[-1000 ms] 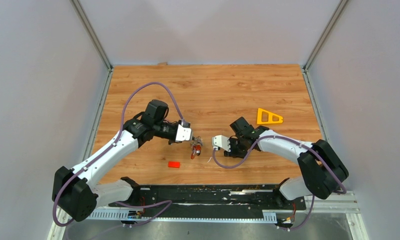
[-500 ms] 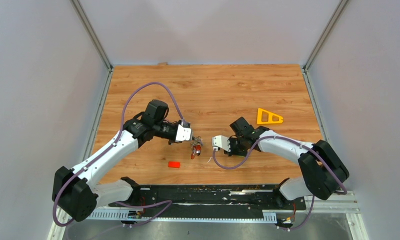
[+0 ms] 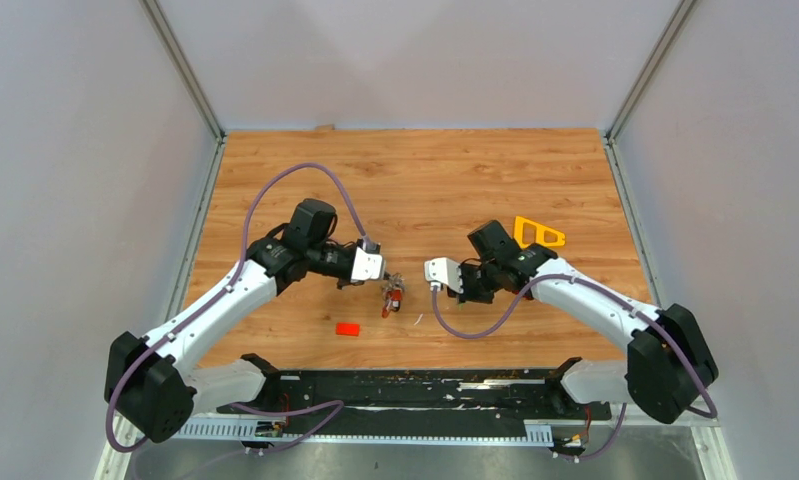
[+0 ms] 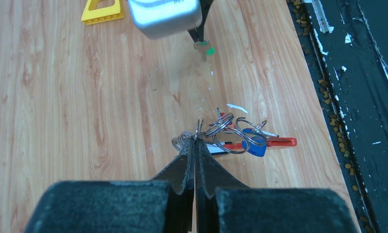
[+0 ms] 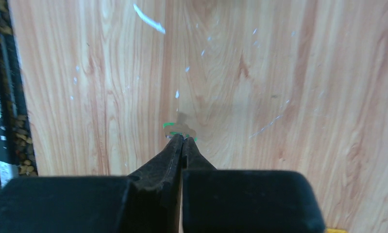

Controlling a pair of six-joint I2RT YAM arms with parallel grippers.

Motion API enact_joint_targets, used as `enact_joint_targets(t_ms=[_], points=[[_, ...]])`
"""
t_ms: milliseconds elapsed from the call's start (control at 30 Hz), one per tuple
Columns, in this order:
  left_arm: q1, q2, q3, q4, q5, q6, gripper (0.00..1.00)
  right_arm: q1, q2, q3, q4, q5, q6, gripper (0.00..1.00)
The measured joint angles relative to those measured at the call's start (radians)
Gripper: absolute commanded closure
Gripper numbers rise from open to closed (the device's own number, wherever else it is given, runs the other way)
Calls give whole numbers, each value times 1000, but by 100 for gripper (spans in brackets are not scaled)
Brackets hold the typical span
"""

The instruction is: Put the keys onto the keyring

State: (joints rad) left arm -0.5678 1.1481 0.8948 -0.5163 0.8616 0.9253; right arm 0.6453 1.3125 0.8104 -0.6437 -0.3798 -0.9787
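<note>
Our left claw (image 4: 195,144) is clenched on the keyring (image 4: 232,134), its two black fingers pressed flat together with one wire loop pinched at their very tips. From the left wrist view, the rest of the bunch spreads to the right of the tips: several overlapping metal rings, a red strap sticking out at the far end, and a blue-tagged key (image 4: 254,148) tucked among the rings. We cannot tell whether the bunch lies on the table (image 3: 425,180) or hangs just above it.

Our right claw (image 5: 182,140) is also clenched, and it grips a green-tagged key (image 5: 180,128) by the very end. The small metal piece and a bit of green plastic poke out beyond the fingertips. In the overhead view, the two claws face each other near the middle of the table's near half, close together but not touching, so the green-tagged key is apart from the keyring.

A white sliver (image 4: 237,107) lies on the wood between the two claws. A red block (image 3: 348,328) sits nearer the table's front edge, below the left claw. A yellow triangular frame (image 3: 538,234) lies behind the right arm.
</note>
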Motion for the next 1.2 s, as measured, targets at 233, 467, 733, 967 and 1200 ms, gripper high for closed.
enact_joint_targets(t_ms=[233, 467, 733, 967, 1200], points=[[0, 18, 0, 26, 18, -32, 100, -1, -58, 101, -53, -160, 5, 100], [-13, 48, 0, 36, 24, -74, 100, -1, -60, 198, -65, -316, 23, 100], [-35, 72, 46, 37, 40, -117, 100, -1, -62, 293, -51, -412, 60, 100], [-49, 74, 64, 57, 37, -158, 100, -1, -61, 320, -8, -453, 135, 100], [-53, 74, 64, 92, 0, -193, 100, -1, -59, 306, 55, -481, 212, 100]])
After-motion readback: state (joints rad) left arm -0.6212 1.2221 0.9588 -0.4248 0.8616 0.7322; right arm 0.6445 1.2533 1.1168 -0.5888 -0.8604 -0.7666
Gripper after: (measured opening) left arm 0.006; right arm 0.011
